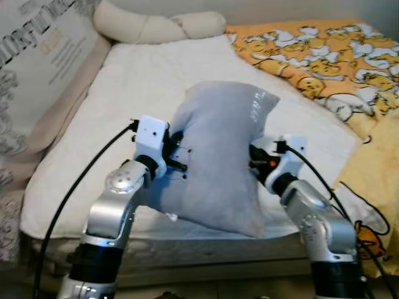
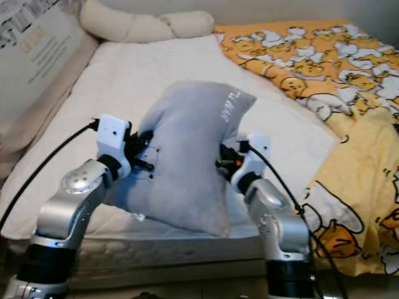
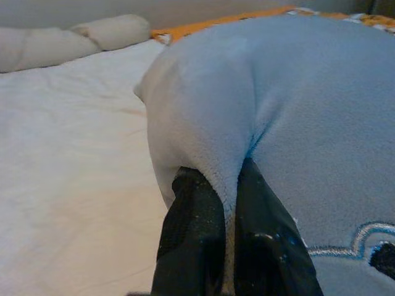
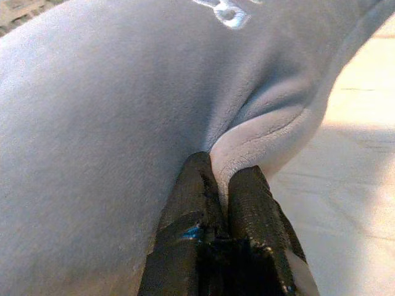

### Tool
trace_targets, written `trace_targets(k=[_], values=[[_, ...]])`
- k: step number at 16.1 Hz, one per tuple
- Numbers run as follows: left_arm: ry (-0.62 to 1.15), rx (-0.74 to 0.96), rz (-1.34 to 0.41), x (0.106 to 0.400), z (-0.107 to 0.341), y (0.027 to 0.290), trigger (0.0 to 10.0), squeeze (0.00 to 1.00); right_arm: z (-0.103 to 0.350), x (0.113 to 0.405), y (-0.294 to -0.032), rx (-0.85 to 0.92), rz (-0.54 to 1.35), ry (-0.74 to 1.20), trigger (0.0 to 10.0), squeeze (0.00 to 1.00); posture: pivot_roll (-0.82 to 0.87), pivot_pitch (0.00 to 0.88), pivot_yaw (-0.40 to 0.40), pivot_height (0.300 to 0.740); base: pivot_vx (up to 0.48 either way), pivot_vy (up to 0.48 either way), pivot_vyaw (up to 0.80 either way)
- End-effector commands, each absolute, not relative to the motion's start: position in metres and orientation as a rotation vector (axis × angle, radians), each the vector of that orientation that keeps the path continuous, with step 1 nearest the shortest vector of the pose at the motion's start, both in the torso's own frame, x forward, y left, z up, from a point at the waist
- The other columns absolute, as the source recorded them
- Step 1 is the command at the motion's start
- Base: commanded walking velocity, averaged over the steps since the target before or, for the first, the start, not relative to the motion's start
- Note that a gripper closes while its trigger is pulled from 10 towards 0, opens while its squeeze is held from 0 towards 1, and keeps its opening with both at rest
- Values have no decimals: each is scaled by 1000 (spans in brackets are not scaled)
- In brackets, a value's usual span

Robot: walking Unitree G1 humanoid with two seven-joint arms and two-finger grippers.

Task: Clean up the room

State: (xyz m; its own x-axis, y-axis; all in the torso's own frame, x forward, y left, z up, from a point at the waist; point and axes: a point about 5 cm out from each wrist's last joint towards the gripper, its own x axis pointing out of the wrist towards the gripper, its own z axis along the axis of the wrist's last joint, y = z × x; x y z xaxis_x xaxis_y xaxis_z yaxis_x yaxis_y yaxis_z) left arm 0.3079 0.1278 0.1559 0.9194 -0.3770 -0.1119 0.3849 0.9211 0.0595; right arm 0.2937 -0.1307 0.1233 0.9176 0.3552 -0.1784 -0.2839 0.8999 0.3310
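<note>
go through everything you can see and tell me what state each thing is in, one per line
Grey pillow: held up over the bed's near edge, pinched on both sides.
Left tool: shut on a fold of the pillow.
Right tool: shut on a fold of the pillow.
White mattress cover: spread flat.
Yellow duck blanket: rumpled, hanging off the bed's right side.
Cream bolster: lying at the bed's head.
</note>
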Motion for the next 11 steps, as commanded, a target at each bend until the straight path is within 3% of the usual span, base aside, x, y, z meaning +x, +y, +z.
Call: trace_targets(k=[1,11], values=[[51,85,-374,309,166,130,10000,0,132,297,-126,299,367,203,10000,0,-23,0,81,740,0,270,0],[51,88,-373,310,168,131,10000,0,128,296,-124,329,364,215,10000,0,-22,0,92,740,0,315,-43]])
